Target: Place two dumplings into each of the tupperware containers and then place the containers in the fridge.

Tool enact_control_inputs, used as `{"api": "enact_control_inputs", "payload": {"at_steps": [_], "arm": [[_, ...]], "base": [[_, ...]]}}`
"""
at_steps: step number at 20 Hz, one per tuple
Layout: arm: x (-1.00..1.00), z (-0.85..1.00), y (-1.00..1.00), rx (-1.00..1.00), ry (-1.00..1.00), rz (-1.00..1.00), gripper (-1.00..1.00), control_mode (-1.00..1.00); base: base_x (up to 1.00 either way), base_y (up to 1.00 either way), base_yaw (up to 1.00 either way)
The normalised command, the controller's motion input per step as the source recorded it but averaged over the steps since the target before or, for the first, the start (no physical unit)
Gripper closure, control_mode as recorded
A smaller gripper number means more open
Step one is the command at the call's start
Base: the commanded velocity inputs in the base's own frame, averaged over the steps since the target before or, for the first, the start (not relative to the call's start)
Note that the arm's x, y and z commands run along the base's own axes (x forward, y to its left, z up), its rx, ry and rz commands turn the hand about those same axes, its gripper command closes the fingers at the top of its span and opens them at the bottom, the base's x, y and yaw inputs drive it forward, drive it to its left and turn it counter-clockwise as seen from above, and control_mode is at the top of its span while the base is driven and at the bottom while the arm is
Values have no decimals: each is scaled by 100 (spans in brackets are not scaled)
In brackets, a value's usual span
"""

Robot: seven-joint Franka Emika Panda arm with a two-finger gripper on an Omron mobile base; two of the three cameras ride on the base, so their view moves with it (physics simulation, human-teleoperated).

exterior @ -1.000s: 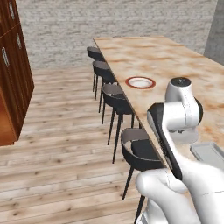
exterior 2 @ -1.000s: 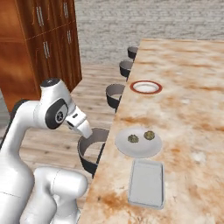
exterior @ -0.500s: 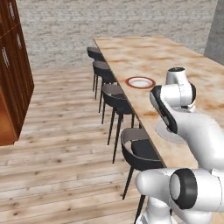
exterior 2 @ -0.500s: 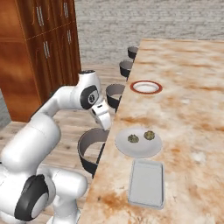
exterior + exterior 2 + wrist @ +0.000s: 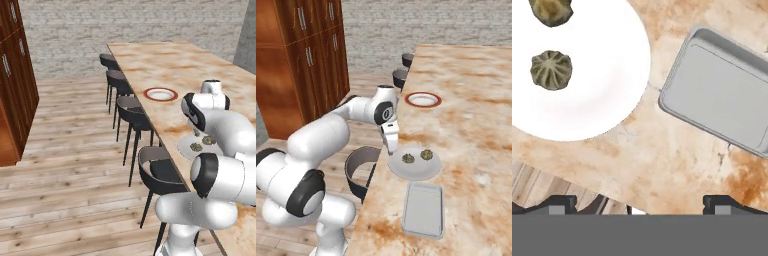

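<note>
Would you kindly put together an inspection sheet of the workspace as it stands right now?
Surface: long marbled counter, tan and rust.
Job's things: two dumplings on a plain white plate; one tupperware container beside it, nothing inside.
Clutter: red-rimmed dish further along the counter.
Grippers: gripper above the counter edge near the plate, jaws open, holding nothing.
Cables: nothing seen.
Surroundings: dark stools along the counter, wooden cabinets, plank floor, brick wall.
</note>
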Motion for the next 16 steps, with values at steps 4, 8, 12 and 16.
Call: {"api": "enact_control_inputs", "payload": {"at_steps": [4, 8, 12, 16], "arm": [[-3, -26, -20, 9, -19, 0, -100, -100], [5, -46, -1, 0, -11, 4, -100, -100], [28, -38, -28, 4, -1, 3, -100, -100], [36, -49, -31, 4, 0, 4, -100, -100]], "base": [[0, 0, 0], [0, 0, 0], [0, 0, 0], [0, 0, 0]]}}
